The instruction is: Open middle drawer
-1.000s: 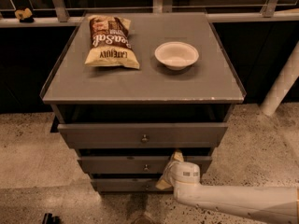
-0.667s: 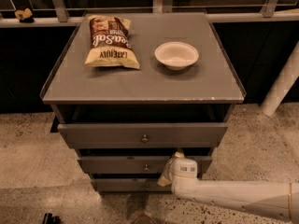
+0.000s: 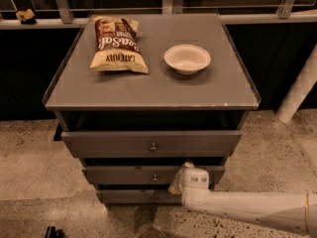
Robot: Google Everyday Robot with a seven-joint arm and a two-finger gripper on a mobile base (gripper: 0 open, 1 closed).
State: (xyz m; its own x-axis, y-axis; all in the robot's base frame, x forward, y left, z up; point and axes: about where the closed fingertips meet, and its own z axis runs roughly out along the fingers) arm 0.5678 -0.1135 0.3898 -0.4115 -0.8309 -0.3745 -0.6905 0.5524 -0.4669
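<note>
Reaching in from the lower right on a white arm, the claw sits against the front of the middle drawer, just right of its small round knob. The claw is spread wide. The middle drawer is the mid-sized of three grey fronts. The top drawer is wider and taller above it, and the bottom drawer is narrower below. A dark gap shows above each front. Speckled floor lies open to the left of the cabinet and in front of it, while the arm takes up the room at the lower right. A white post leans beyond the right side. The grey surface on top has a thin raised lip along its edges. On it a chip bag lies flat at the left, well apart from a white bowl at the right. The bag's large pale lettering appears to read "Sea Salt", and a dark line beneath it looks like "LATE JULY".
</note>
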